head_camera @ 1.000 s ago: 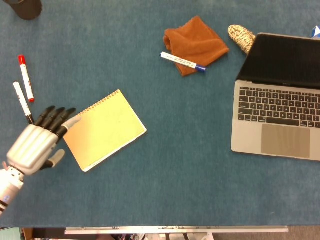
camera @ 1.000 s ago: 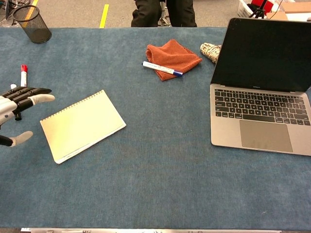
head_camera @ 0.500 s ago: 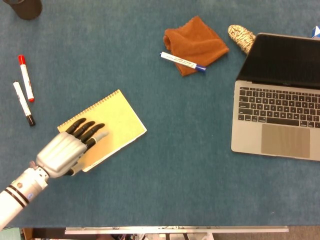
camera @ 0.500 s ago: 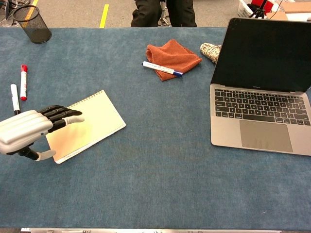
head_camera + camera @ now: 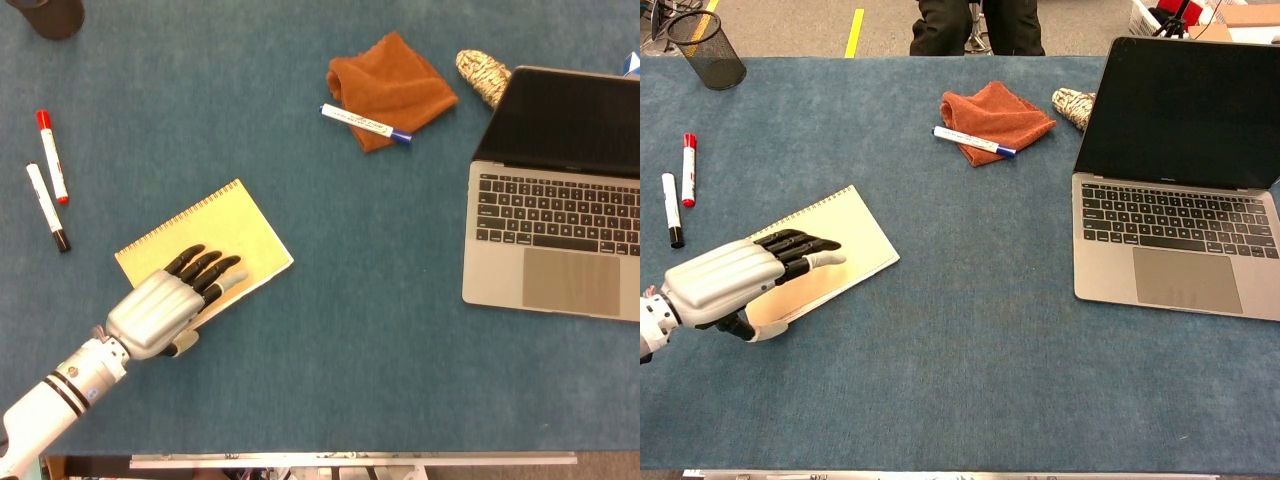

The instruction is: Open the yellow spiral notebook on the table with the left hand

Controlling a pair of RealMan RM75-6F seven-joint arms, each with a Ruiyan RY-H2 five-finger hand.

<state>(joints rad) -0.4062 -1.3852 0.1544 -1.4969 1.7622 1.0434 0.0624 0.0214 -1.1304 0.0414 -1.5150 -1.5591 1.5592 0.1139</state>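
Observation:
The yellow spiral notebook [image 5: 215,235] [image 5: 845,233] lies closed and flat on the blue table, its spiral along the far-left edge. My left hand [image 5: 172,304] [image 5: 740,275] is spread palm-down over the notebook's near half, its dark fingers [image 5: 205,268] stretched out toward the near-right edge. It holds nothing; whether it touches the cover cannot be told. The near-left corner of the notebook is hidden under the hand. My right hand is not visible in either view.
Two markers [image 5: 47,180] [image 5: 676,186] lie left of the notebook. An orange cloth [image 5: 392,88] with a blue-capped pen [image 5: 365,123] sits at the back. An open laptop [image 5: 560,200] fills the right side. A mesh pen cup [image 5: 706,48] stands far left.
My left hand has moved right from beside the notebook's left corner onto it, and now lies over the near half with its fingers close to the near-right edge.

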